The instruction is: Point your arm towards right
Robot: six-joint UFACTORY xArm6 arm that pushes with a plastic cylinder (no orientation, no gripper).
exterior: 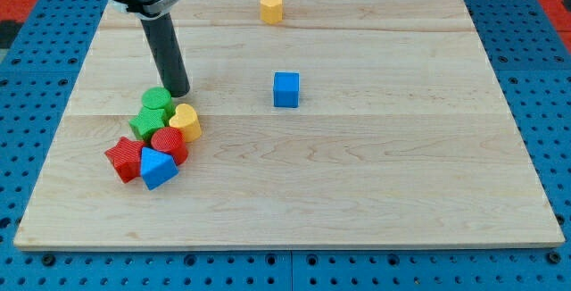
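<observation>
My dark rod comes down from the view's top left and my tip [177, 93] rests on the wooden board [357, 175], just right of and touching or nearly touching the green round block [157, 100]. Below it lies a tight cluster: a green star block [147, 122], a yellow heart block [186, 122], a red round block [169, 144], a red star block [124, 158] and a blue angular block [158, 168]. A blue cube [286, 89] stands alone to the right of my tip. A yellow block [271, 7] sits near the board's top edge.
The board lies on a blue perforated table [36, 68]. A red area [27, 5] shows at the view's top left corner and another at the top right.
</observation>
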